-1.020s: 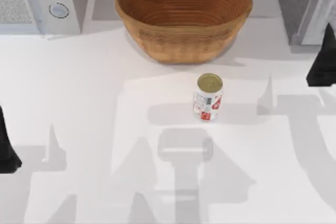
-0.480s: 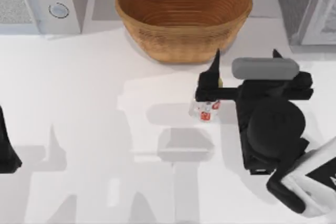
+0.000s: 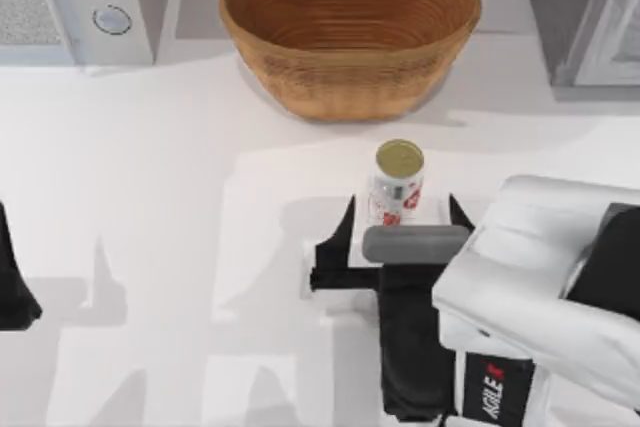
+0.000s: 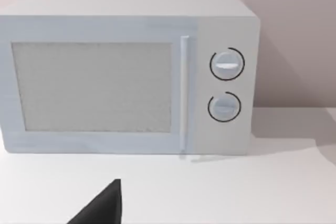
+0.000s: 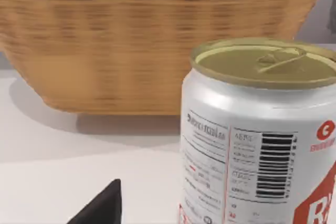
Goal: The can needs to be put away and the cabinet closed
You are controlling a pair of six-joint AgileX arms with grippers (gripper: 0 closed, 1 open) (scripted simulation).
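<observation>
Can (image 3: 399, 182) upright, just beyond right gripper (image 3: 400, 229), between its spread, empty fingers; left gripper (image 3: 12, 287) parked far left, state unclear.

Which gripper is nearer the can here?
Right. The right gripper sits open just in front of the can, fingers either side; the left gripper is parked at the table's far left edge.

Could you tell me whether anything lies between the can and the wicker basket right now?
Nothing: in the top view only bare white table separates the upright can from the wicker basket; the right wrist view agrees.
</observation>
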